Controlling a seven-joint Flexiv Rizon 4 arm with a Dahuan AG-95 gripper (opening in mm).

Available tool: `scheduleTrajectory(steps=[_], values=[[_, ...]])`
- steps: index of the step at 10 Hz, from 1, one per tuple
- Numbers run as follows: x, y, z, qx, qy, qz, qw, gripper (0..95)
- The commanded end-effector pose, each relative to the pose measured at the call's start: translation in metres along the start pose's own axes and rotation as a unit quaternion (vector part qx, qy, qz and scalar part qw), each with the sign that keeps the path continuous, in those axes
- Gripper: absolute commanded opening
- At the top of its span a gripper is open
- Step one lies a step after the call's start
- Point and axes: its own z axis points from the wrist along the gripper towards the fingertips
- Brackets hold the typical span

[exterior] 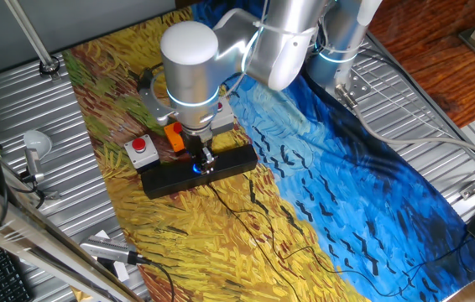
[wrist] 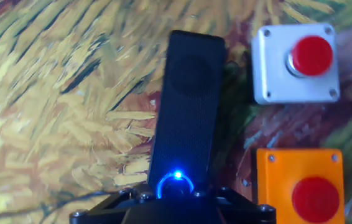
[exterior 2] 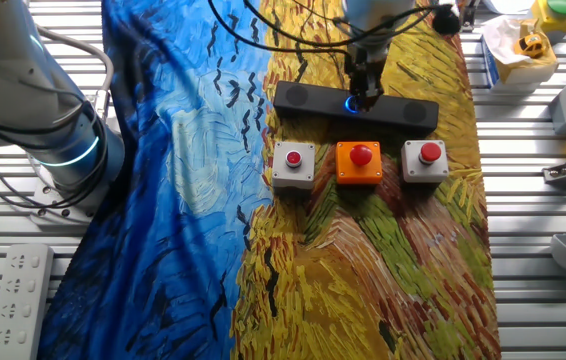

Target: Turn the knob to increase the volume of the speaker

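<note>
The speaker [exterior: 231,162] is a long black bar lying on the painted cloth; it also shows in the other fixed view [exterior 2: 308,98] and the hand view [wrist: 188,106]. The knob [wrist: 176,184], ringed by blue light, sits midway along its top, and its glow shows in both fixed views [exterior: 196,169] [exterior 2: 350,105]. My gripper [exterior: 205,161] points straight down onto the knob, with its fingers closed around it [exterior 2: 366,96]. In the hand view the gripper [wrist: 176,198] fills the bottom edge and hides the lower part of the knob.
Three button boxes with red buttons stand in a row beside the speaker: grey [exterior 2: 293,165], orange [exterior 2: 360,163], grey [exterior 2: 426,161]. Two show in the hand view [wrist: 297,62] [wrist: 298,186]. A thin black cable [exterior: 237,214] runs across the cloth. A power strip [exterior 2: 18,290] lies on the metal table.
</note>
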Motion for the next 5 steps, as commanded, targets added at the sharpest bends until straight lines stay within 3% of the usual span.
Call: scheduleTrajectory(steps=[1,2,4,5], values=[[0.0002,0.0037,-0.0086,-0.003,-0.012,-0.649,0.7607,38.0],[0.0,0.003,-0.0074,-0.003,-0.012,-0.671,0.7412,38.0],[-0.0023,0.0,-0.0025,-0.007,-0.015,-0.697,0.7172,38.0],[-0.0039,-0.0017,0.0004,-0.01,-0.018,-0.715,0.6991,38.0]])
